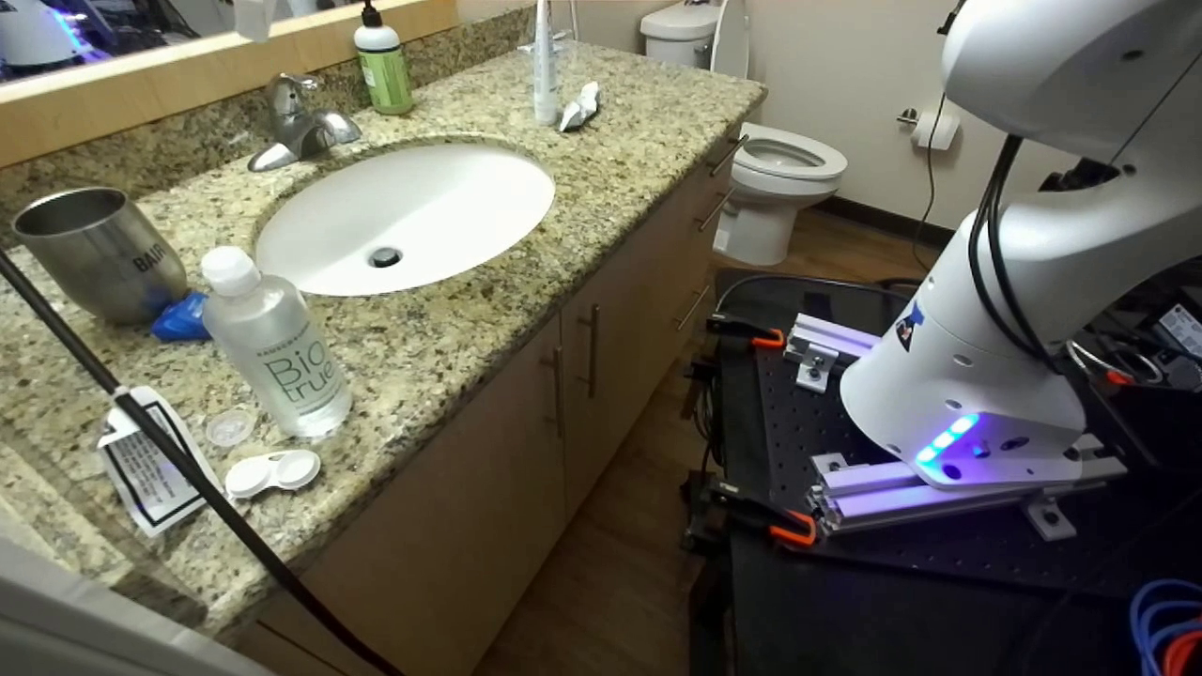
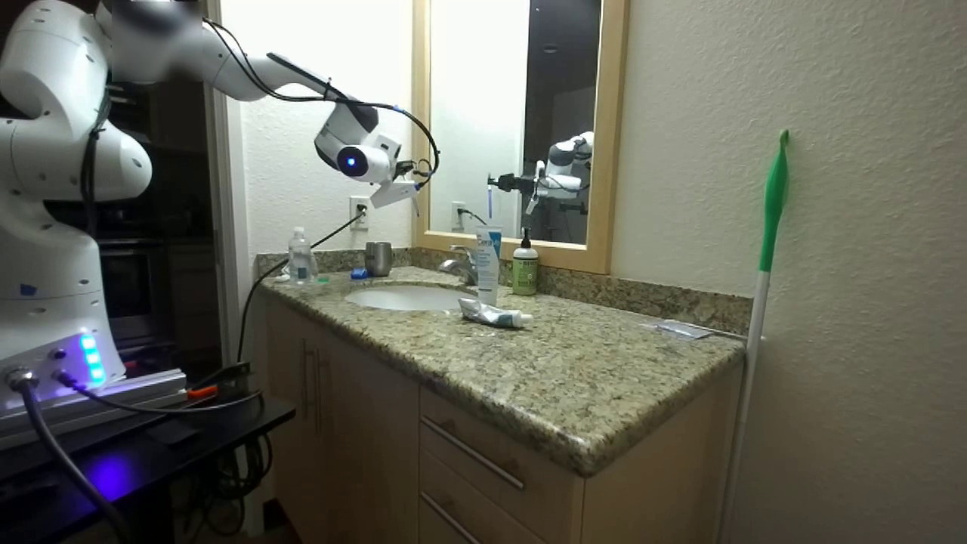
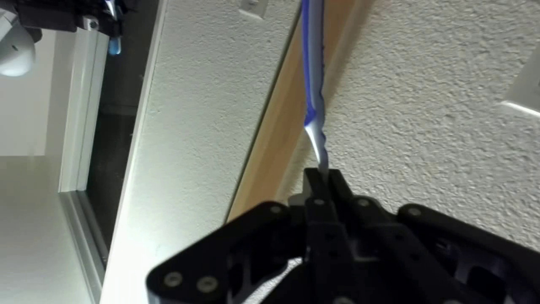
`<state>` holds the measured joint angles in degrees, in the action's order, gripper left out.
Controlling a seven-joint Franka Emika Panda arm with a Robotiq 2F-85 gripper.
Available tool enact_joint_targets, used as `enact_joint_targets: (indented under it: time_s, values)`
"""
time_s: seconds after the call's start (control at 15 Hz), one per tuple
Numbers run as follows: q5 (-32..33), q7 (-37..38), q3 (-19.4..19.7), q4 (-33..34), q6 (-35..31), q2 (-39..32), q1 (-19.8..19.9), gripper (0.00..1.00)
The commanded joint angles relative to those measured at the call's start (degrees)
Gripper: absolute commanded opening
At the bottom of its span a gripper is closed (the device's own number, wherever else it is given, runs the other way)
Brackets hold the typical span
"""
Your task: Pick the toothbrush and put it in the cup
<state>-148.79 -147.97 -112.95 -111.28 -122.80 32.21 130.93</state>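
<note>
The cup is a dark grey metal tumbler standing upright on the counter, seen in both exterior views. In the wrist view my gripper is shut on one end of a blue and white toothbrush. The brush sticks straight out from the fingertips, and its far end is cut off by the frame. In an exterior view the arm holds the brush in the air above the counter, higher than the cup and near the mirror; the fingers are mostly hidden there. The mirror shows the brush hanging downward.
A clear bottle and a blue item stand close to the cup. The sink and faucet are beside it. An upright tube, a lying tube and a soap bottle are farther along. The mirror frame is behind.
</note>
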Motion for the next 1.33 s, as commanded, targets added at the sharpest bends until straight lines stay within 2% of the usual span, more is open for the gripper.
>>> enact_joint_targets:
  time_s: [0.0,0.07,0.13,0.33,0.6,0.67,0.73,0.8,0.93,1.0,1.27]
  values:
    - [0.0,0.0,0.17,-0.16,0.0,-0.11,0.02,0.06]
    - [-0.02,0.0,0.12,-0.38,0.0,-0.05,-0.36,0.01]
    - [1.05,8.63,4.69,-1.08,3.74,3.42,-4.53,0.01]
    - [3.27,17.72,6.44,-1.49,10.57,2.67,-8.25,0.01]
    - [5.25,32.41,7.68,-0.85,18.3,3.81,-9.54,0.01]
    - [1.83,28.95,9.39,-0.95,16.45,5.8,-11.48,0.01]
    - [1.68,30.22,9.74,-0.93,17.09,6.22,-11.69,0.06]
    - [1.23,30.17,10.17,-0.91,16.99,6.75,-11.97,0.06]
    - [1.05,30.19,10.62,-0.89,16.91,7.32,-12.28,0.06]
    - [1.04,30.18,10.65,-0.89,16.9,7.39,-12.34,0.01]
    - [3.59,32.42,9.73,-3.54,14.27,12.34,-12.41,0.01]
